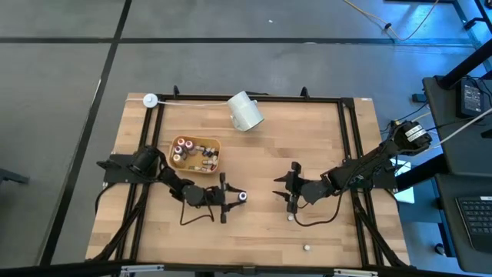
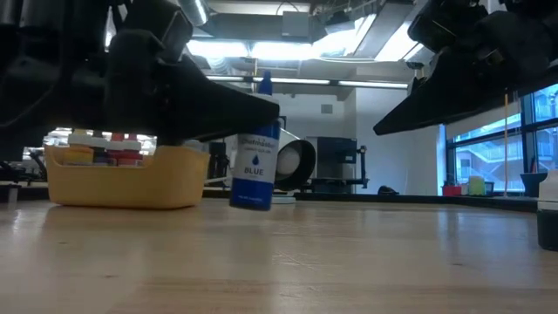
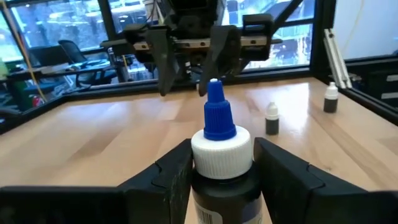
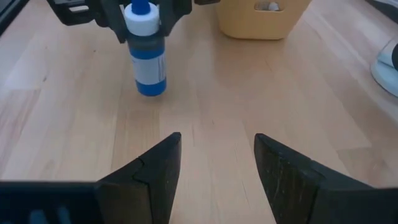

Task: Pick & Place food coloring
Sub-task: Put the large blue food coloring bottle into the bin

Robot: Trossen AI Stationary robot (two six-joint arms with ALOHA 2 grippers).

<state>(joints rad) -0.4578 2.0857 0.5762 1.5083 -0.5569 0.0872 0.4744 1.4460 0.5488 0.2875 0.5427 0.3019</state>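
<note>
A food coloring bottle (image 4: 147, 55) with a blue cap, white collar and blue label is held upright above the wooden table near its middle. My left gripper (image 1: 234, 197) reaches in level from the table's left and is shut on the bottle's top. My right gripper (image 4: 217, 155) hovers open a short way to the bottle's right, facing it, with nothing between its fingers. Several more small bottles sit in the yellow tray (image 1: 209, 143) behind my left arm. Two loose small bottles (image 1: 290, 218) (image 1: 306, 248) stand on the table near my right gripper. My left gripper pinches the bottle between its two fingers at the white collar and the dark shoulder just below it (image 3: 200, 177). The fingers (image 3: 174, 174) lie level, coming from the table's left side. The bottle stays nearly upright, its base (image 4: 151, 91) off the table.
A big white cup (image 1: 244, 111) lies on its side at the far edge. The black frame rail (image 1: 350, 146) runs along the table's sides. Bare wood lies between the two grippers and toward the near edge.
</note>
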